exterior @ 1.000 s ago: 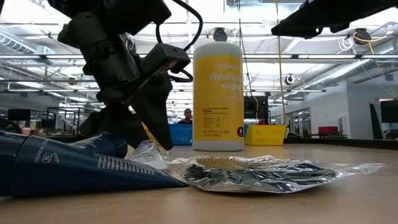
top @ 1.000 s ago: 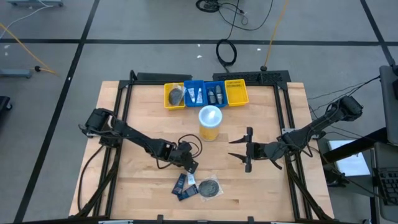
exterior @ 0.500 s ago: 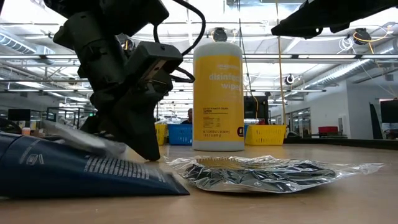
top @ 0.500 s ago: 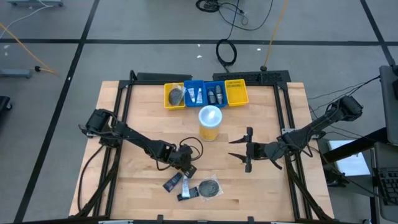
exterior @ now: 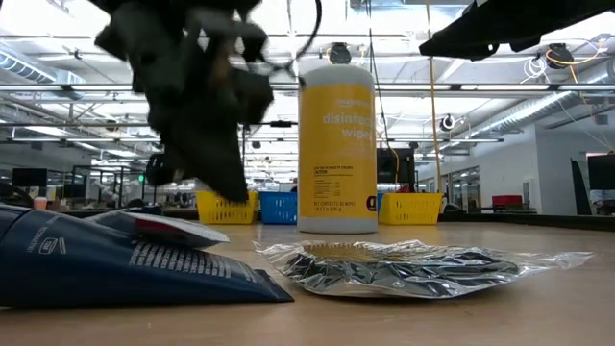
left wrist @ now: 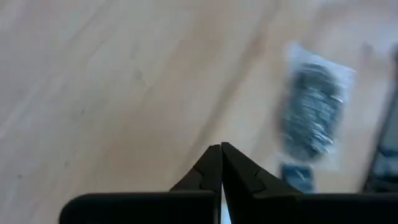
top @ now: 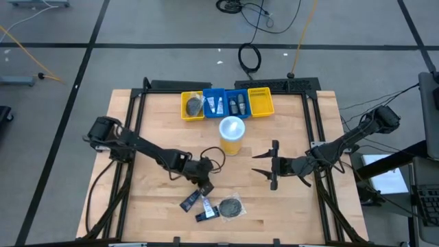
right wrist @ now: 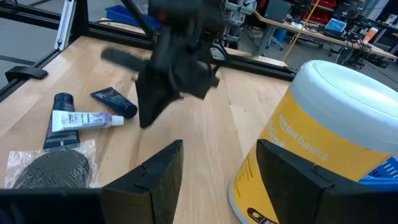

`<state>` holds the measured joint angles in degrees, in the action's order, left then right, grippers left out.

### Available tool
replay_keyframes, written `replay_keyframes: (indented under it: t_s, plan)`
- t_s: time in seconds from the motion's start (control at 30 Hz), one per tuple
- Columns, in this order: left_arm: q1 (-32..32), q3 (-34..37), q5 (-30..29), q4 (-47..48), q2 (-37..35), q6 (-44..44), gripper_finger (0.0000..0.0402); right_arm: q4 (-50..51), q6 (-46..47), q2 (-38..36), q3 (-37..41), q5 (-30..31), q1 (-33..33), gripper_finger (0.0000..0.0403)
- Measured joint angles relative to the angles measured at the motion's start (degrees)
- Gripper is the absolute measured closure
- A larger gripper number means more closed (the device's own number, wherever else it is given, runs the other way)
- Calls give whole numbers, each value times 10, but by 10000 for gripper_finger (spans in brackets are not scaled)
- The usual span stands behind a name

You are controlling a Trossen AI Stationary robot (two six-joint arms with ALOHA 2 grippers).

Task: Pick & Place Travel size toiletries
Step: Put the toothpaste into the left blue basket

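Across the wooden table [top: 158,123], a pick seemingly in hand. Left gripper [top: 204,182] raised just above the loose toiletries near the front edge, fingers pressed fully together, nothing between them: apparently an empty grip. Next move likely: reopen, drop over one item, close squarely across its narrow width, then carry it to the matching bin. Right gripper [top: 255,164] waiting beside the yellow wipes canister [top: 232,135], fingers half open, holding nothing.

At the back edge, four bins in a row: yellow bin [top: 184,110] with a round dark packet; blue bin [top: 207,103] with small white tubes; second blue bin [top: 229,101] with dark mini bottles; far yellow bin [top: 260,101], contents unclear.

Left on the table: round dark packet [top: 231,207], dark tube [top: 190,201], white tube [right wrist: 84,119], dark bottle [right wrist: 62,102].
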<state>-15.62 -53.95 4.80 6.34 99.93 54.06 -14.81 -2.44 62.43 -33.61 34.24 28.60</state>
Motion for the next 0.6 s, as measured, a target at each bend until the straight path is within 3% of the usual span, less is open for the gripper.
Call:
replay_keyframes:
  t_s: [0.27, 0.4, 0.6]
  plan:
    - [-43, -1, 55, -5, -70, -265, 393, 0, 0, 0, 0, 0, 0, 206]
    - [-52, -1, 54, 5, -66, -269, 364, 0, 0, 0, 0, 0, 0, 206]
    - [-66, -1, 23, 13, -65, -283, 274, -3, 0, 0, 0, 0, 0, 206]
